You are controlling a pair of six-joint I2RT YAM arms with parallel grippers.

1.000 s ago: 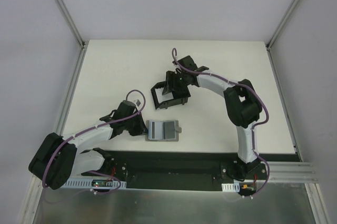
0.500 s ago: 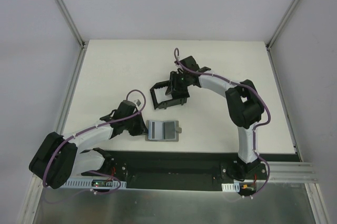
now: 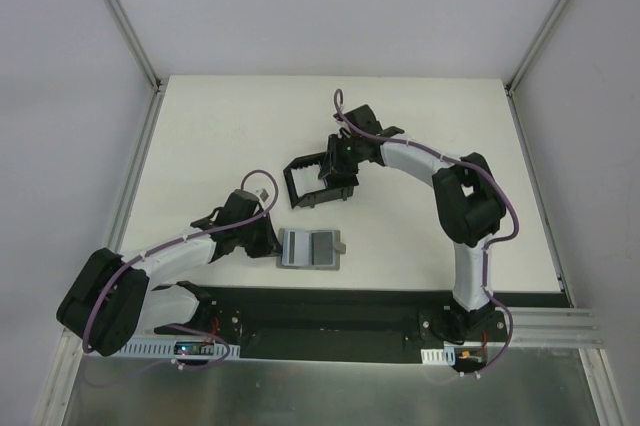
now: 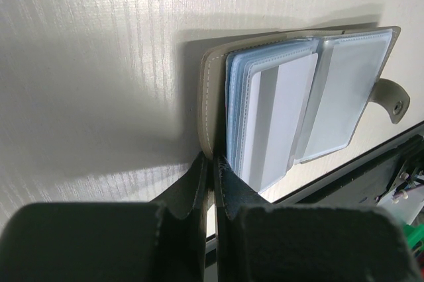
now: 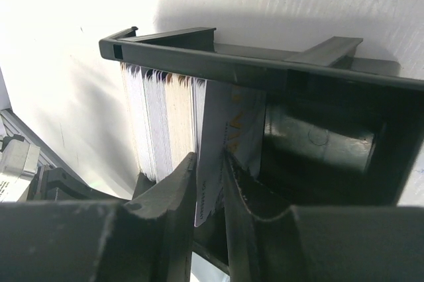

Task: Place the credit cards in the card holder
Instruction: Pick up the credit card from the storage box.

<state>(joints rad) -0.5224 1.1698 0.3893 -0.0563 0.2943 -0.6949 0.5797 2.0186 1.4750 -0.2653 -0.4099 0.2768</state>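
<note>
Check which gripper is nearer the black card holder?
Right. The right gripper is at the card holder, jaws either side of a card standing in it; the left gripper sits apart, clamped on the grey wallet.

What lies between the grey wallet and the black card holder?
Only bare white table separates card holder and wallet, shown in the top view.

Robot lab, white table (image 3: 220,126) (panelled enclosure (image 3: 60,96))

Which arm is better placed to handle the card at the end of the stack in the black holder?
Right. The right gripper has a finger on each side of that card in the card holder. The left gripper is shut on the grey wallet's edge, away from the holder.
</note>
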